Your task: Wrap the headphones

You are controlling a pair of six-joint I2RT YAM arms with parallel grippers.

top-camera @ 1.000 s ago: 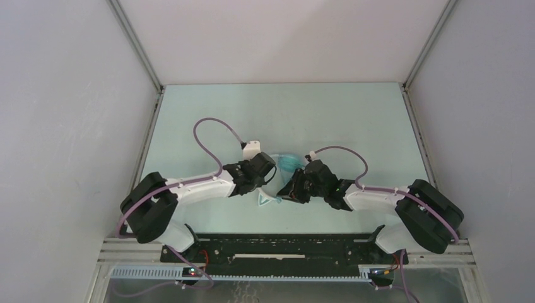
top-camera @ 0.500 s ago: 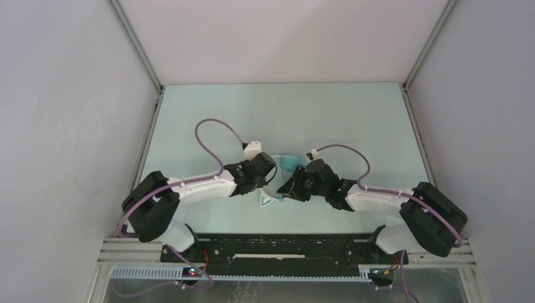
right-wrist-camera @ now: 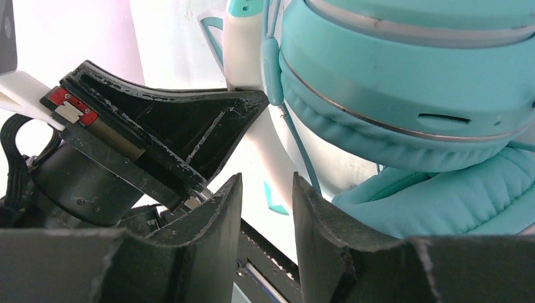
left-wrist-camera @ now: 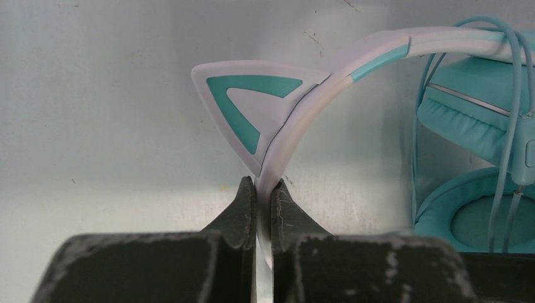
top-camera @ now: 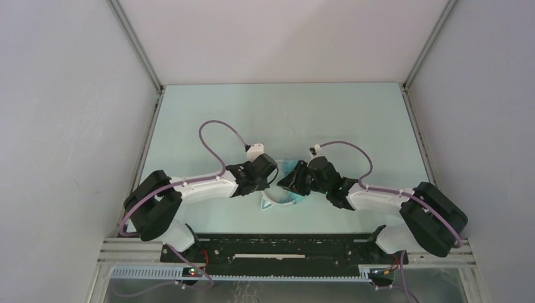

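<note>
The headphones (top-camera: 282, 201) lie on the table between my two grippers. In the left wrist view my left gripper (left-wrist-camera: 263, 189) is shut on the white headband (left-wrist-camera: 296, 120), just below a teal-edged cat ear (left-wrist-camera: 249, 104). The teal ear cups (left-wrist-camera: 473, 107) and the thin teal cable (left-wrist-camera: 508, 126) sit to its right. My right gripper (right-wrist-camera: 268, 189) is open, with nothing between its fingers. It is close under an ear cup (right-wrist-camera: 410, 76), and the cable (right-wrist-camera: 296, 145) and headband (right-wrist-camera: 243, 57) run just beyond its tips. Seen from above, the left gripper (top-camera: 272, 182) and the right gripper (top-camera: 288, 182) almost meet.
The pale green table (top-camera: 284, 113) is walled by white panels at the back and both sides. A black base rail (top-camera: 271, 249) runs along the near edge. A finger of my left gripper (right-wrist-camera: 189, 132) crowds the left side of the right wrist view.
My right gripper has moved slightly away from the base, and its jaws have widened. The headphones have shifted a little with it. The left gripper stays shut on the headband.
</note>
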